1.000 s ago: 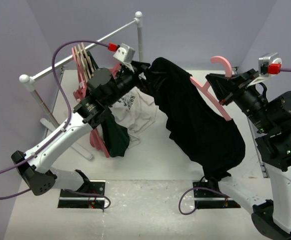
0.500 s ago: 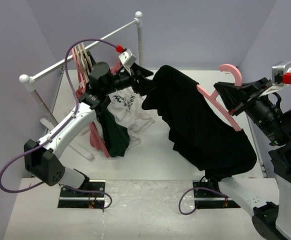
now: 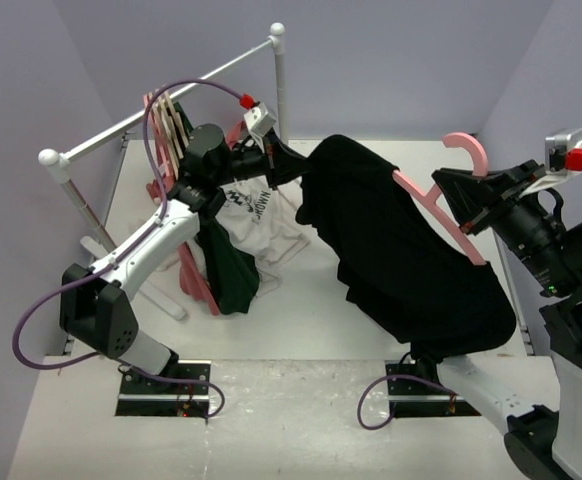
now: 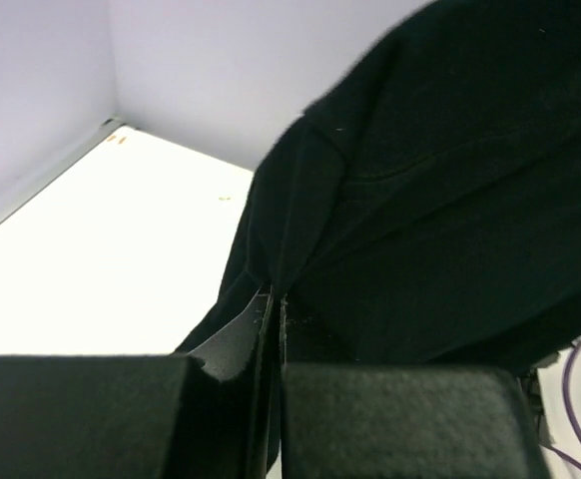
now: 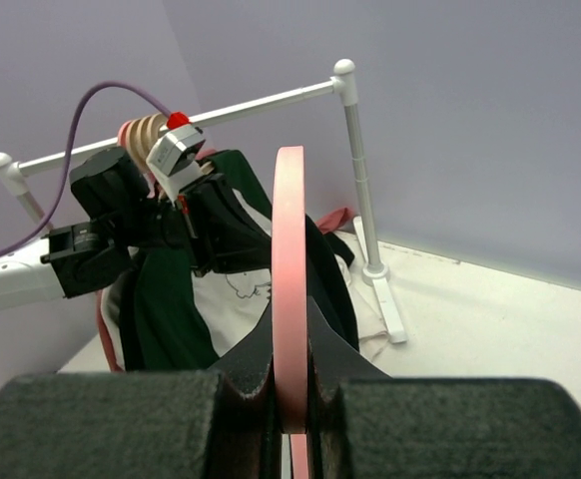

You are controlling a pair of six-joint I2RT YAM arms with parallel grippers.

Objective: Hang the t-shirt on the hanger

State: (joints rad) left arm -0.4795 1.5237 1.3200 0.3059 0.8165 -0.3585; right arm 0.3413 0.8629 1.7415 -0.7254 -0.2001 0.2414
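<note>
Draping soft, floppy t-shirt [image 3: 401,250] over stiff hanger [image 3: 439,213], left fingers [image 3: 283,158] pinching its edge, right fingers [image 3: 459,200] clamping hanger.

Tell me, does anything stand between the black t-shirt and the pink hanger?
Nothing visible does. The t-shirt already drapes over the pink hanger, which the right gripper holds; the left gripper pinches the shirt's edge directly.

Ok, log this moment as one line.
left fingers: shut on t-shirt edge | right fingers: shut on hanger | t-shirt: hanging from hanger and left fingers
</note>
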